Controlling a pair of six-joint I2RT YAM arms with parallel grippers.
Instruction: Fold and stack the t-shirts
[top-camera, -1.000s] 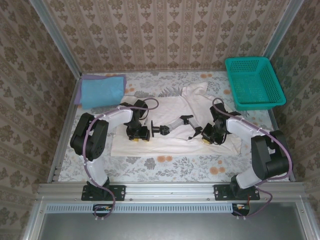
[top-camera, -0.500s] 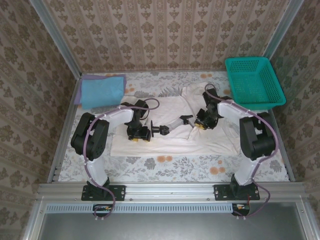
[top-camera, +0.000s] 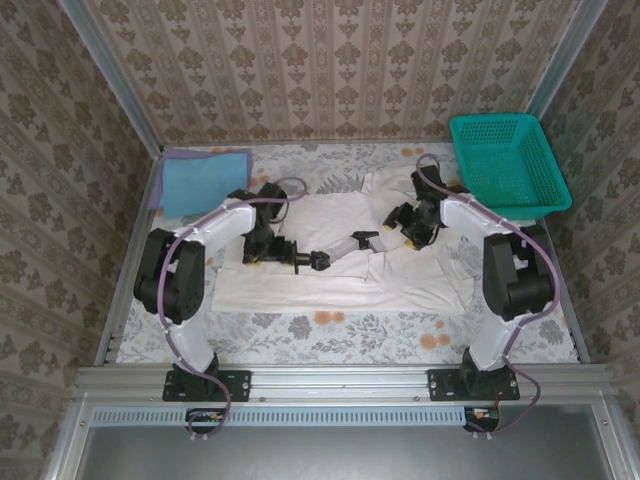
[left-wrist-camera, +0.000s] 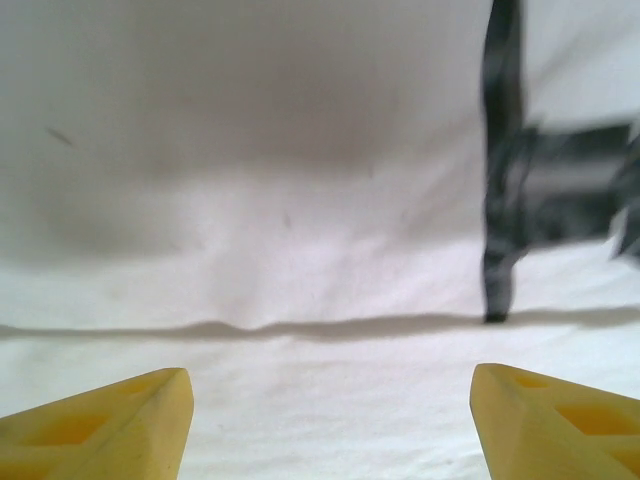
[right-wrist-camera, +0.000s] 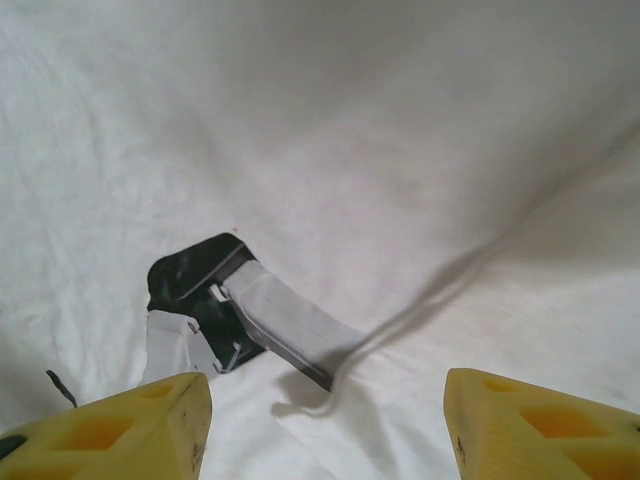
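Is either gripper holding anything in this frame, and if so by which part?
Nothing is held. The left gripper and the right gripper both stand open above the off-white t-shirt, with no cloth between their fingers.

You have the off-white t-shirt (top-camera: 330, 215) spread across the table (top-camera: 330, 325), its black print (top-camera: 340, 248) facing up. Your left gripper (top-camera: 260, 247) hangs over the shirt's left half, your right gripper (top-camera: 406, 222) over its far right corner. The light blue t-shirt (top-camera: 205, 182) lies folded beyond its far left corner, the teal basket (top-camera: 497, 119) beyond its far right.
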